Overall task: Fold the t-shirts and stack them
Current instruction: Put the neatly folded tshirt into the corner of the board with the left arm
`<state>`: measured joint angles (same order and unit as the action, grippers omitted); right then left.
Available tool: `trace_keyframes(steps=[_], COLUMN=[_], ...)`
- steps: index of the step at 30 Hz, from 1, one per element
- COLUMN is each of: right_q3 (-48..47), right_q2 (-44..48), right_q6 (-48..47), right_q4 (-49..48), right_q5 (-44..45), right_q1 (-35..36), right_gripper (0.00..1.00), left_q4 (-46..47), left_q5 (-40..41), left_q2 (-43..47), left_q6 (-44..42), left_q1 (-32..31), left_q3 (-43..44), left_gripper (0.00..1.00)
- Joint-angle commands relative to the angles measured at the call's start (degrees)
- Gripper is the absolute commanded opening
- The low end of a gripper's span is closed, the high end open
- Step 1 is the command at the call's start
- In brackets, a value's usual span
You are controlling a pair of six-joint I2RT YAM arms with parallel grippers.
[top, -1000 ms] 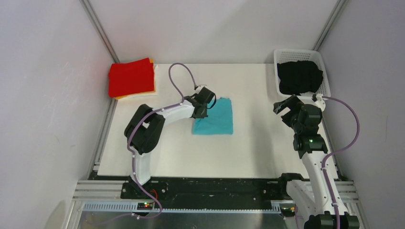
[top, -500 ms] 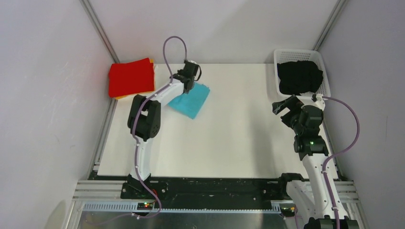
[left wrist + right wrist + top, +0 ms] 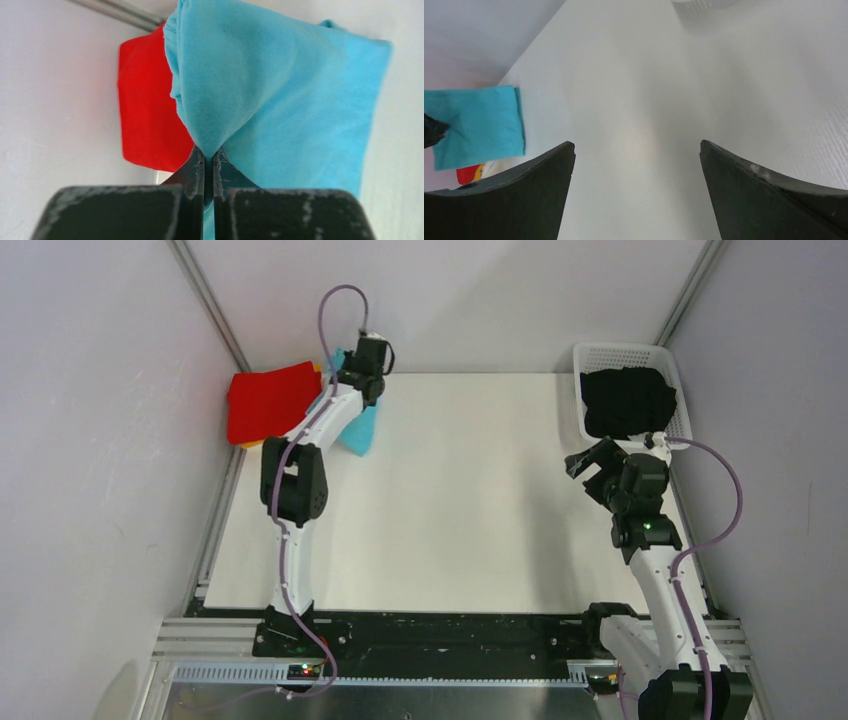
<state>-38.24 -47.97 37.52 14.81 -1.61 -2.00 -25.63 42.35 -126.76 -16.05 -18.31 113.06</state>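
My left gripper is shut on the folded turquoise t-shirt and holds it hanging in the air at the back left, beside the folded red t-shirt. An orange edge shows under the red one. In the left wrist view the shut jaws pinch the turquoise fabric, with the red shirt behind. The black t-shirt lies in the basket. My right gripper is open and empty above the table, in front of the basket. The right wrist view shows the turquoise shirt far off.
The white lattice basket stands at the back right corner. The white table is walled in by grey panels and metal rails left, back and right.
My left gripper has lifted the turquoise shirt off the table's middle and carried it back and left to beside the red stack. The right gripper has shifted only slightly.
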Motion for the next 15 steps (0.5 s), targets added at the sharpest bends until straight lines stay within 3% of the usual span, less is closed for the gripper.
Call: trace_keyframes(steps=[1, 15], right_q3=[0.33, 0.30], right_q2=[-1.08, -2.36], right_q6=[0.36, 0.58], right_q4=[-3.22, -3.50], right_q5=[-1.37, -0.11], right_q1=[-0.20, -0.20], right_gripper=[1.00, 0.99], left_q4=[2.37, 2.58], left_q5=[5.70, 0.60], left_q2=[0.86, 5.78], left_q6=[-1.86, 1.61], left_q1=[3.39, 6.75], left_q3=[5.69, 8.11], left_gripper=[0.00, 0.00])
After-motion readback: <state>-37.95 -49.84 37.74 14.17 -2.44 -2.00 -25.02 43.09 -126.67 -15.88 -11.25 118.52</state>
